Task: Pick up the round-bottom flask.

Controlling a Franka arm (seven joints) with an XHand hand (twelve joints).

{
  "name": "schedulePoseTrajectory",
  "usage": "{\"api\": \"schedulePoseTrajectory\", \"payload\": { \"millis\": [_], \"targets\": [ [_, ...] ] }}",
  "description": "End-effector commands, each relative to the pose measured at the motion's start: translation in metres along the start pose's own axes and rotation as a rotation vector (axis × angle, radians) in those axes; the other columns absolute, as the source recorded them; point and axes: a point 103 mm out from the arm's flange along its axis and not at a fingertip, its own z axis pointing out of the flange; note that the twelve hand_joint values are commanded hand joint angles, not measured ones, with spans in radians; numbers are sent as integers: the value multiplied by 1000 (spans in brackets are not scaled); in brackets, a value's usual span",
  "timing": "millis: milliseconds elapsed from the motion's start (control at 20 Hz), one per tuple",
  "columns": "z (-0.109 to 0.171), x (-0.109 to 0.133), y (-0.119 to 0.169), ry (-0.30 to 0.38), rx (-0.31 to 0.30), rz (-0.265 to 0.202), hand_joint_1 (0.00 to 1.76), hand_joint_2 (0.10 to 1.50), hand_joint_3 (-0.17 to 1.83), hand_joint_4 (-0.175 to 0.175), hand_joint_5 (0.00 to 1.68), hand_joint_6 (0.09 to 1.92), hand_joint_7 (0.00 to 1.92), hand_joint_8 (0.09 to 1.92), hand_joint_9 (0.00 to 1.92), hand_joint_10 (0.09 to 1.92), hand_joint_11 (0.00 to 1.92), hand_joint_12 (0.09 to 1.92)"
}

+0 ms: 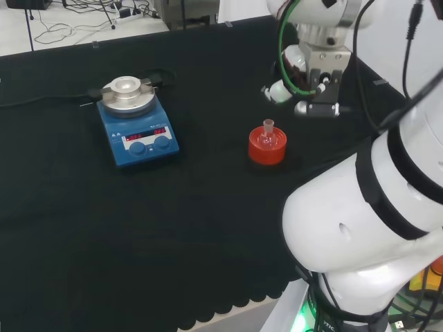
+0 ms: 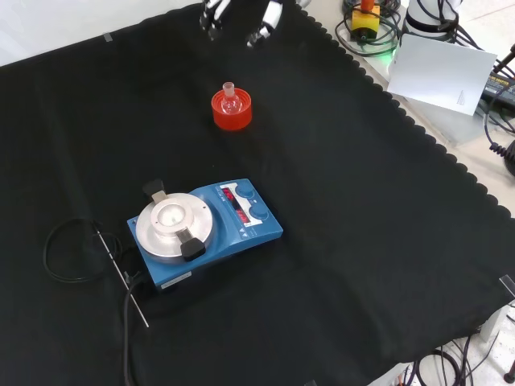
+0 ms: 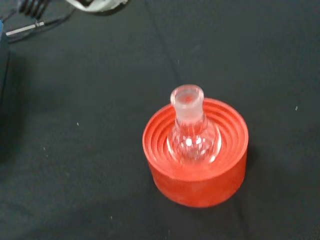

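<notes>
Right now the small clear glass round-bottom flask (image 3: 192,132) sits upright in a red ribbed ring stand (image 3: 196,172) on the black cloth (image 1: 208,228). Up above it, apart, hangs the black and white hand (image 2: 241,18), fingers relaxed, holding nothing. Glass is slippery and breaks easily, so pinching the short neck looks best.

One clear round-bottom flask (image 3: 192,131) sits upright on one red ribbed stand (image 3: 196,170), out on the black cloth (image 2: 362,201). One blue hotplate stirrer (image 2: 205,229) stands there too, and one hand (image 2: 241,16) above.
</notes>
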Motion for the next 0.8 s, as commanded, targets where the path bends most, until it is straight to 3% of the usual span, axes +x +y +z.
{"api": "schedulePoseTrajectory", "payload": {
  "millis": [50,800],
  "targets": [
    [51,-6,9,37,21,11,834,699,598,-23,651,335,317,625,521,629,147,1386],
    [96,-24,27,53,5,24,819,656,607,-28,600,397,327,641,535,627,164,1387]
  ]
}}
